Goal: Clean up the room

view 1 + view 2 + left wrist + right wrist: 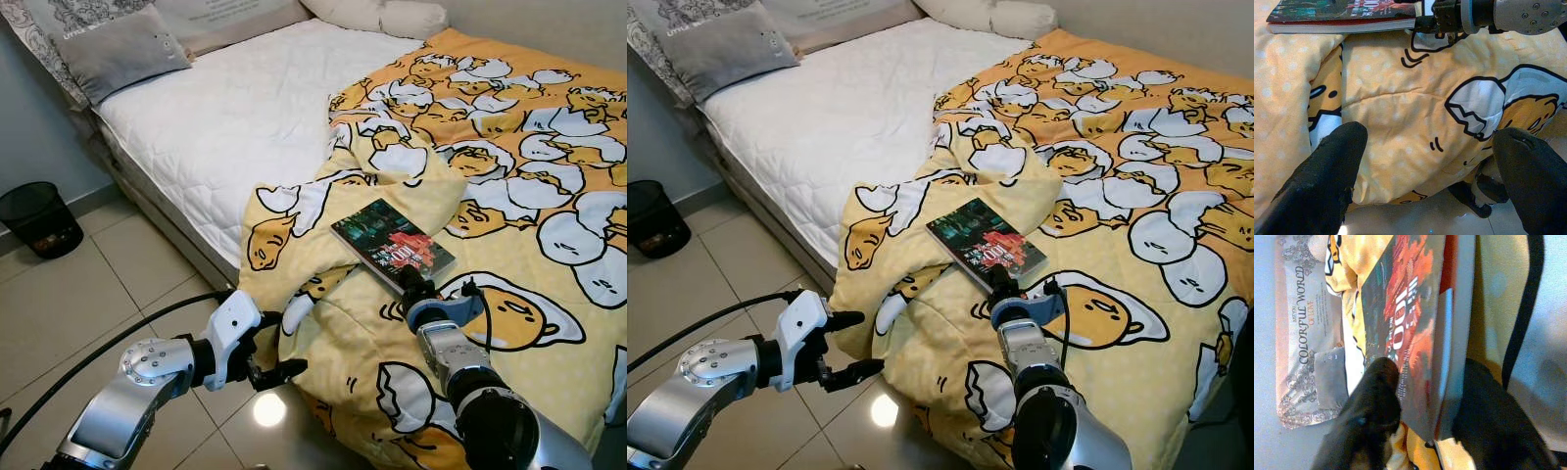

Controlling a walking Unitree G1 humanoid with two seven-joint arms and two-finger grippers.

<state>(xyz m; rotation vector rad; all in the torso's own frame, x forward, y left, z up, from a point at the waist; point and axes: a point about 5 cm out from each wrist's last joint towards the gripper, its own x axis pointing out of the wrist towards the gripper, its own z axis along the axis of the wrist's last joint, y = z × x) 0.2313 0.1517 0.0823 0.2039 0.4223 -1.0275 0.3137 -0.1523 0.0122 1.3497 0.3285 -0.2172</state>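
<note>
A dark-covered book (392, 245) with white lettering lies on the yellow egg-print blanket (519, 186), near the bed's front edge. My right gripper (413, 284) is at the book's near corner. In the right wrist view one finger (1376, 396) rests on the cover (1410, 323) and the other sits under the book, so it is shut on it. Higher up, my left gripper (284, 343) hangs open well above the floor, beside the blanket's drooping edge (1415, 127). Nothing lies between its fingers (1327, 181).
The bare white mattress (235, 108) takes up the bed's left half, with a grey pillow (122, 49) at its head. A black mesh waste bin (39, 217) stands on the tiled floor by the wall. A black cable (118, 338) runs over the tiles.
</note>
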